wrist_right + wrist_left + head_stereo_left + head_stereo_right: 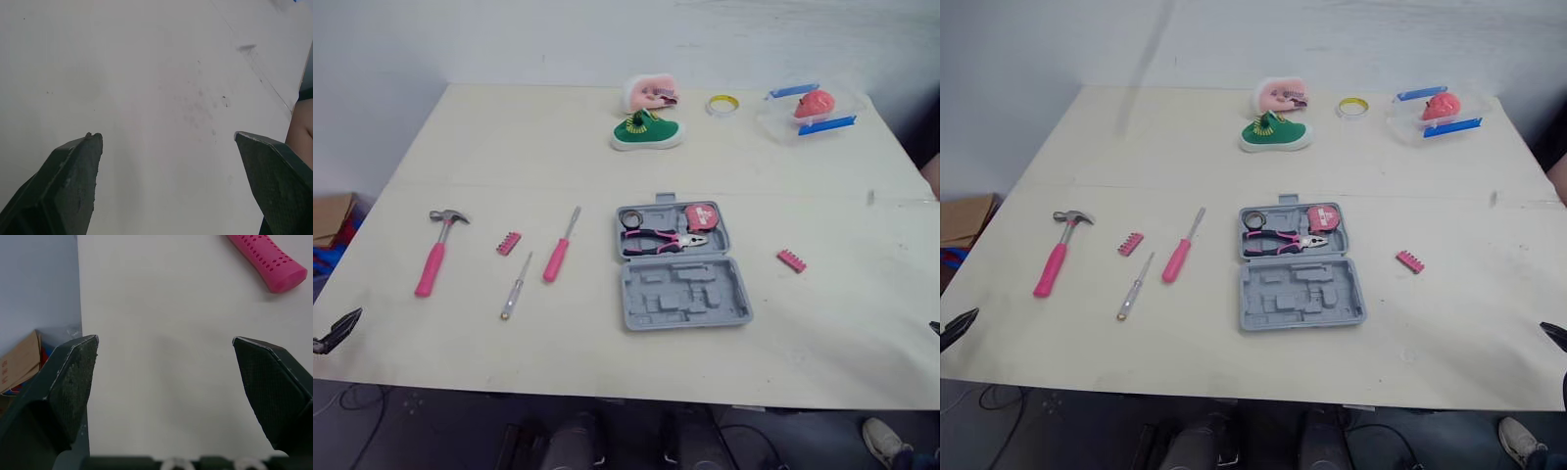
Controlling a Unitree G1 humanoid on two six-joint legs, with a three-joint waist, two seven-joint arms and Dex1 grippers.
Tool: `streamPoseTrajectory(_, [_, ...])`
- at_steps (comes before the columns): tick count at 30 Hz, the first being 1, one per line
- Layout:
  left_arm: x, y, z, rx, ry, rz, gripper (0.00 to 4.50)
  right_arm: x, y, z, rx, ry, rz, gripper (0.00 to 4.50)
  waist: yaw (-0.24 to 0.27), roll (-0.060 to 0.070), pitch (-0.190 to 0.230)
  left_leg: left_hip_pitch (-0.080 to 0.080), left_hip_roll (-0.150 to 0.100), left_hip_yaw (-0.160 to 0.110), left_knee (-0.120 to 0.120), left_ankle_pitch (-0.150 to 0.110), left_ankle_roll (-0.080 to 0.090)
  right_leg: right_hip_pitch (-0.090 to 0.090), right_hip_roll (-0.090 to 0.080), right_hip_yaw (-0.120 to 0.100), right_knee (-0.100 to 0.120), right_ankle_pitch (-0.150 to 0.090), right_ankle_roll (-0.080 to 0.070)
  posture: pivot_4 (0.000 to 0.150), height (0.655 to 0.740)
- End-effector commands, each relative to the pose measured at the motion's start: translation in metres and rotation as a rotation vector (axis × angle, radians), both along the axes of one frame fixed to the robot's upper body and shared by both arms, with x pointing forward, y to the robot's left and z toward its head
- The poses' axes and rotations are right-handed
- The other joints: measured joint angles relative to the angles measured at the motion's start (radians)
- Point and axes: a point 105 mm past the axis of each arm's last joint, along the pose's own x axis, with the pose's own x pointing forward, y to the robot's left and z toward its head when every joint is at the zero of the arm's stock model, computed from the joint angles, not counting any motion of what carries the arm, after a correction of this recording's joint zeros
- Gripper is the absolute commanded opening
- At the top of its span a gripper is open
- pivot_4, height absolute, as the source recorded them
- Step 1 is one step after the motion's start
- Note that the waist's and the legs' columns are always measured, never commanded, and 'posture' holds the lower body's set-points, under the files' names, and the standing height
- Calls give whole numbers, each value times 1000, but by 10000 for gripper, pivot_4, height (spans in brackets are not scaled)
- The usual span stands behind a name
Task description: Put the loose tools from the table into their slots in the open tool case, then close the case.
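Tool case: lies open and flat at the centre of the frame, on the counter.
Case, upper half: holds pink-handled pliers lying crosswise, a pink tape measure in its upper right corner and a small ring-shaped item in its upper left corner; what that item is, I cannot tell.
Case, lower half: grey moulded slots face up.
Pink-handled screwdriver: left of the case, tip pointing up the frame.
Slim tester screwdriver: just left of and below the pink one.
Pink bit holder: between the screwdrivers and the hammer.
Hammer: far left, pink handle toward the lower left, head upward.
Second pink bit holder: right of the case, apart from it.
Left jaws: wide apart, holding nothing, over bare counter at the lower left edge of the frame, near the hammer's handle end.
Right jaws: wide apart, holding nothing, over bare counter at the lower right edge.
Upper frame: green shoe, pink shoe, tape roll, clear box with blue clips.
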Motion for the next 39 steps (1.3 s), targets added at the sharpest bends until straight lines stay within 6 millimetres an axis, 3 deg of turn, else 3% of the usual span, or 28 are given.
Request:
streamPoseTrajectory(1, [3,-3,14,-43,-43,-24,44229,1,0,12,5,-63,2,45000,0,0,0,0,0,0,0,0,0,0,0,0,0,0,0,1500,7400])
streamPoseTrajectory(13, [20,-46,21,-142,-55,-197,44229,13,17,7,86,-52,81,45000,1,-1,1,0,0,0,0,1,-1,0,1,1,0,0,0,1500,7400])
streamPoseTrajectory(17, [41,-99,29,-119,-40,-406,44229,39,57,11,214,-58,217,45000,0,0,1,1,1,0,2,1,-1,1,1,1,1,0,0,1500,7400])
streamPoseTrajectory(20, [50,-155,30,-148,-16,-581,44229,53,89,6,277,-34,320,45000,3,1,2,0,2,0,6,0,0,1,1,3,3,2,-1,1500,7400])
streamPoseTrajectory(27, [68,-228,30,-174,44,-705,44229,83,136,1,303,-25,436,45000,9,1,2,-2,2,0,7,5,-4,1,4,2,3,2,-1,1500,7400])
streamPoseTrajectory(29, [72,-242,30,-183,54,-723,38998,94,146,-1,291,-26,448,45000,8,1,2,-2,2,0,8,7,-1,1,4,2,4,2,-1,1500,7400])
streamPoseTrajectory(31, [81,-253,28,-186,66,-728,32645,110,154,-1,288,-49,428,39834,7,1,2,-2,2,0,10,7,-1,1,4,3,4,2,-1,1500,7400])
streamPoseTrajectory(32, [83,-256,28,-185,71,-728,27289,114,156,-1,288,-55,423,36196,6,0,3,-2,2,0,11,7,-1,1,4,3,5,2,-1,1500,7400])
streamPoseTrajectory(37, [103,-287,23,-215,93,-755,3598,141,180,-4,234,-46,439,9539,13,0,3,-3,2,0,14,7,-1,1,5,3,7,2,-1,1500,7400])
streamPoseTrajectory(38, [107,-293,23,-233,88,-752,0,145,183,-5,227,-40,440,3558,15,0,3,-3,2,0,14,7,0,1,5,3,7,2,-1,1500,7400])
streamPoseTrajectory(39, [110,-298,23,-237,77,-758,0,149,186,-6,223,-36,439,805,17,0,3,-4,2,0,14,7,0,0,5,3,7,2,-1,1500,7400])
